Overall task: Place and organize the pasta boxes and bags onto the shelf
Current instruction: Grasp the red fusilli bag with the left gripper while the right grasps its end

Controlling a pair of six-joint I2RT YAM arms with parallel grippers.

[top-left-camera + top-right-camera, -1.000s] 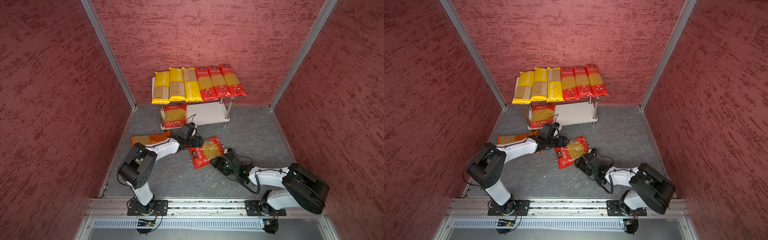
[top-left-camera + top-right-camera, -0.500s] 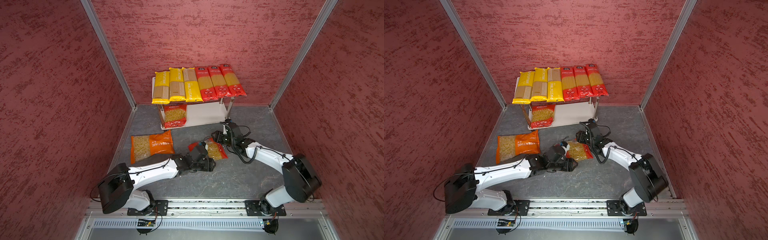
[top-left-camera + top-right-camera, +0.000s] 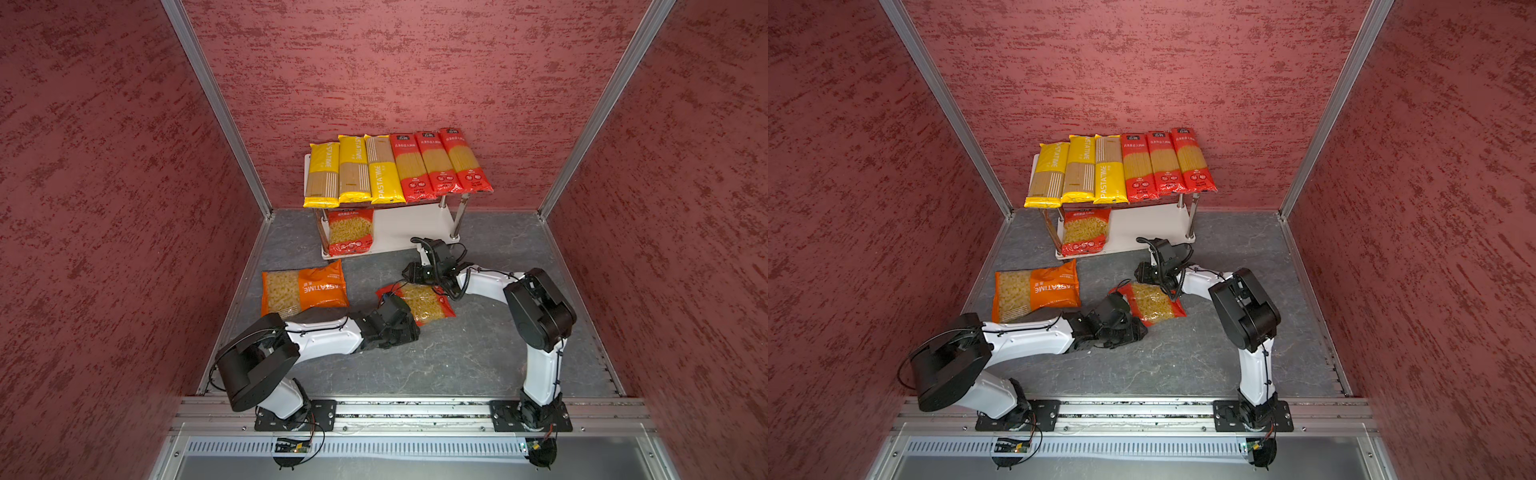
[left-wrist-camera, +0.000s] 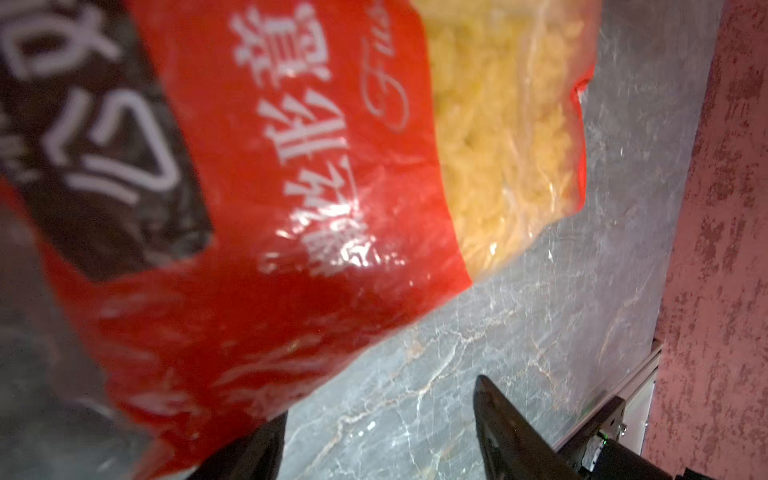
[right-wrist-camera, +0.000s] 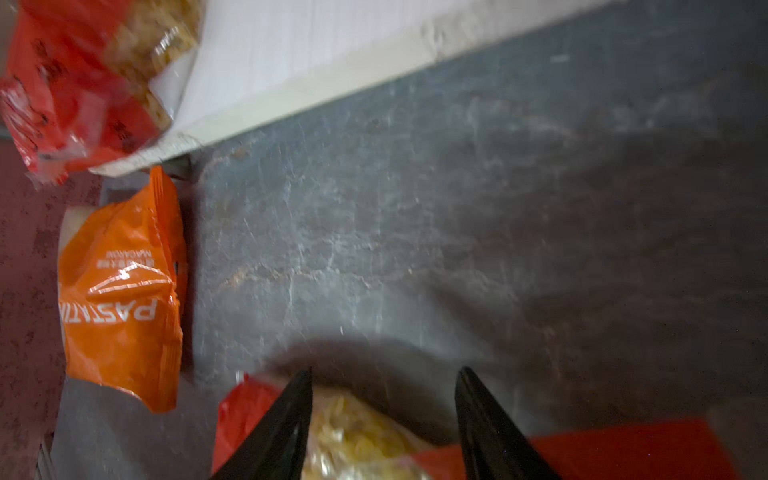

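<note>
Walls mottled maroon and dusty red; worktop grey with pale marble veins; shelf white boards on chrome posts; spaghetti packs yellow with tan striped windows; spaghetti bags red with pale golden centres; lower-board bag red around yellow pasta; orange bag white-lettered, its other half clear over yellow; red bag with white script and a black patch; arms white and black; left pincer and right pincer black.

Your shelf: the top board is packed edge to edge, with three yellow spaghetti packs on the left and three red spaghetti bags on the right. The lower board carries one red short-pasta bag at its left end. On the grey floor you've got an orange PASTATIME bag and a second red bag, lying apart.
</note>
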